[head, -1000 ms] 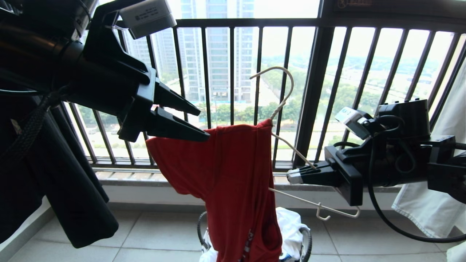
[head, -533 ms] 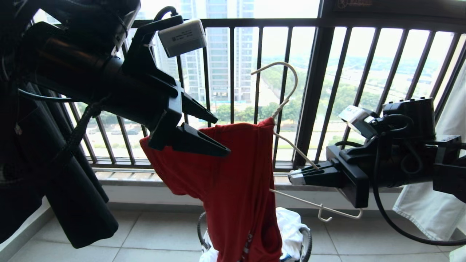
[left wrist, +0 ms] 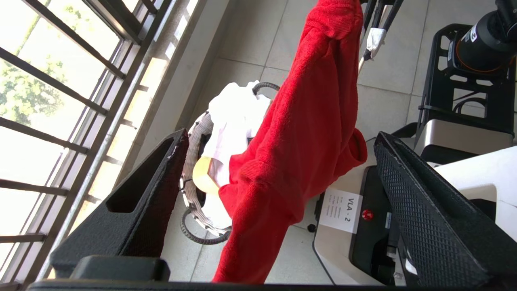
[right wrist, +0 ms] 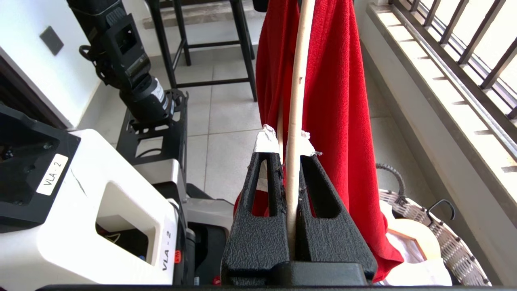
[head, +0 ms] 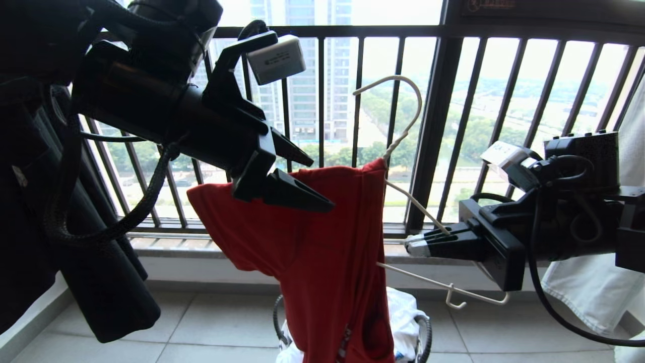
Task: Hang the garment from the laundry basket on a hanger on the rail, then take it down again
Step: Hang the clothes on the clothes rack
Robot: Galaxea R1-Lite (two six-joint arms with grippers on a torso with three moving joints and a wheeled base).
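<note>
now the left tool (head: 307, 184) has spread wide and let go of the red garment (head: 312, 252), which drapes on the white hanger (head: 403, 146) clamped in the closed right tool (head: 418, 245) above the laundry basket (head: 425, 338), and the left tool takes hold of the garment next.

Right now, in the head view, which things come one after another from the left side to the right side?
Left gripper → red T-shirt → white wire hanger → right gripper → white garment at the right edge.
</note>
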